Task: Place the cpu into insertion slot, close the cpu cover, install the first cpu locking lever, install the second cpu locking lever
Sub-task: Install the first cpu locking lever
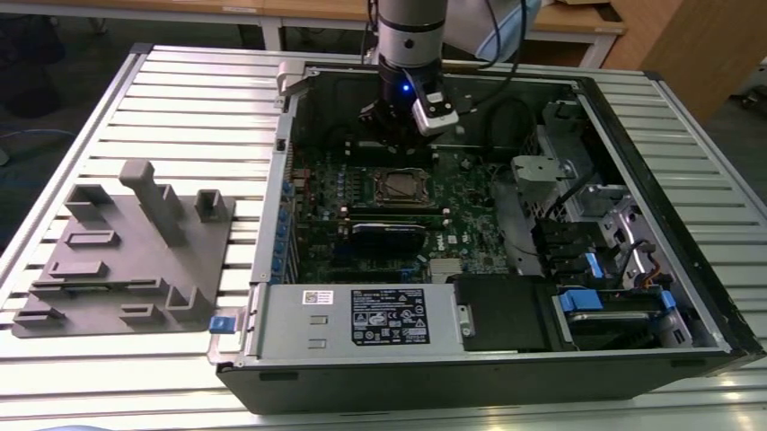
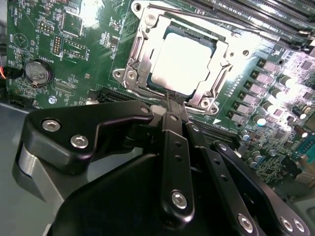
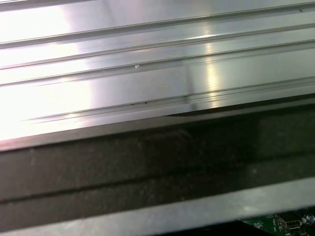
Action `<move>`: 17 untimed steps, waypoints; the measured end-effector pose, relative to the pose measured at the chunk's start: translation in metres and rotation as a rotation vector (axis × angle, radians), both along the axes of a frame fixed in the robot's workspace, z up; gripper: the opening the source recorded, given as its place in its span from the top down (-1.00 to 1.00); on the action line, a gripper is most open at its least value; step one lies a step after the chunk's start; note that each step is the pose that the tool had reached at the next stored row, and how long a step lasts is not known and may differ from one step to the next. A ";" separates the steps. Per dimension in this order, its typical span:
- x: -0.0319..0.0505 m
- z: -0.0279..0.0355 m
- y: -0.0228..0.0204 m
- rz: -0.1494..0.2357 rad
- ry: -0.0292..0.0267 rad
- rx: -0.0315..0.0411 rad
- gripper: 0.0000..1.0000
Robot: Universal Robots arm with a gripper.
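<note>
We saw an open computer case (image 1: 480, 377) lying on its side on a ribbed aluminium surface (image 1: 192, 99). Inside it were a green motherboard (image 1: 473, 224), a grey power supply (image 1: 300, 319) with a black label along the near wall, and drive bays with blue tabs (image 1: 587, 301) at the exterior view's right. The insertion slot (image 1: 376, 186) sat near the middle of the board, and the cpu (image 2: 183, 61) lay flat inside it, its bright metal face up. The cpu cover (image 2: 140, 49) lay down around the chip, framing it on all sides; we could not tell how the locking levers stood. The hand (image 2: 173, 98) hung over the board inside the case with its black fingers pressed together, pinching nothing that we could see, and its tips were right at the edge of the slot. A coin cell (image 2: 38, 72) sat on the board well apart from the slot. A grey moulded fixture plate (image 1: 120, 269) rested on the surface beside the case, at the exterior view's left.
</note>
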State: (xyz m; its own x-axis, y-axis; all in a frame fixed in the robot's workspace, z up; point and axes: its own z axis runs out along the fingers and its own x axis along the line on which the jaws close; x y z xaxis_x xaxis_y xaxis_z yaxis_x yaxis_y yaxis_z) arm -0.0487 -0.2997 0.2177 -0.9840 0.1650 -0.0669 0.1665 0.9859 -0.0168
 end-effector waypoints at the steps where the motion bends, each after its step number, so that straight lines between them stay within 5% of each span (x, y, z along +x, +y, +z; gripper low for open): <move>1: 0.0000 0.0000 -0.0006 0.000 0.0000 -0.0001 0.79; 17: -0.0002 0.0000 -0.0128 0.000 0.0000 -0.0002 0.79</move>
State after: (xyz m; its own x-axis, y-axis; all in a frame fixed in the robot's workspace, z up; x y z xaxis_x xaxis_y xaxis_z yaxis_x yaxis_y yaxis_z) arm -0.0489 -0.3125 0.2177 -0.9840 0.1651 -0.0670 0.1665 0.9859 -0.0170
